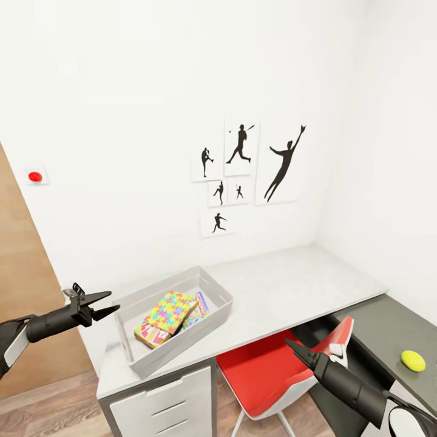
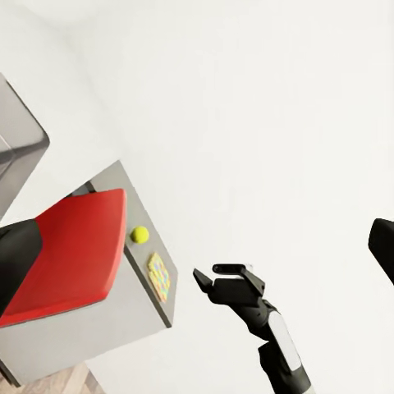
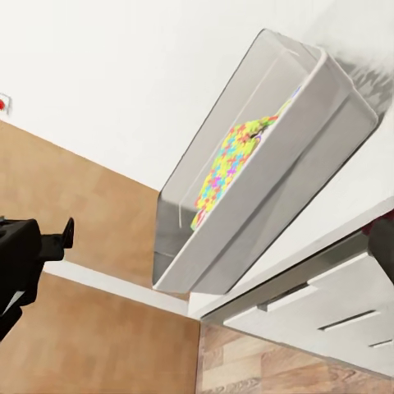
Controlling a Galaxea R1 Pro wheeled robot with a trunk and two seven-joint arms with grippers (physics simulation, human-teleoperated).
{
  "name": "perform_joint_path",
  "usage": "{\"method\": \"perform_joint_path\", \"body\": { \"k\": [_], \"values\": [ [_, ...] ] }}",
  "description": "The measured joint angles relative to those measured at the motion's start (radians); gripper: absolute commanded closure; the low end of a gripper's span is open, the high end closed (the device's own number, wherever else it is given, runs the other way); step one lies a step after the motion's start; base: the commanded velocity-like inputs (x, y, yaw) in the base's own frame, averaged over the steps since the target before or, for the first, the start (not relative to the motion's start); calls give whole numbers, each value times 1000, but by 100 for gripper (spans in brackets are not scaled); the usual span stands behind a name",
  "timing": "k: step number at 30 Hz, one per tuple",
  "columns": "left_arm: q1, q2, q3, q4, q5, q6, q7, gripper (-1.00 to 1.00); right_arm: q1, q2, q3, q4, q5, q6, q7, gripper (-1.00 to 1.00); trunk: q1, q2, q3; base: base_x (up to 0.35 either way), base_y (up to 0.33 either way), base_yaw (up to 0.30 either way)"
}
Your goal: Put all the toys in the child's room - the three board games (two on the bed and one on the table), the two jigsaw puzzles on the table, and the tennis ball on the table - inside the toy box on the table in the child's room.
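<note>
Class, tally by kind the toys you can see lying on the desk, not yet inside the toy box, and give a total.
Tennis ball: 1
Jigsaw puzzle: 1
Total: 2

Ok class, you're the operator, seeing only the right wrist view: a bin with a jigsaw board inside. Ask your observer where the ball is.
Observer: The ball lies on the lower dark part of the desk, outside the bin.
Operator: Any puzzle left out?
Observer: Yes, one jigsaw board lies flat on that dark part, near the ball.
Operator: Is the left gripper holding anything?
Observer: No, the left gripper is open and empty, beside the bin's end.
</note>
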Motion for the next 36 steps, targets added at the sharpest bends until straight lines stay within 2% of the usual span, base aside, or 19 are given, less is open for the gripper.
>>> {"method": "perform_joint_path", "body": {
  "k": [14, 24, 36],
  "values": [
    [0, 0, 1, -1, 1, 0, 0, -100, 0, -2, -8, 0, 0, 0, 0, -100, 0, 0, 22, 0, 163, -15],
    [0, -1, 0, -1, 1, -3, 0, -100, 0, 0, -2, 1, 2, 0, -2, -100, 0, 0, 34, 0, 15, -157],
    [0, -6, 0, -4, 1, -3, 0, -100, 0, 1, -8, 3, 32, -2, -7, -100, 0, 0, 36, 0, 0, -12]
  ]
}}
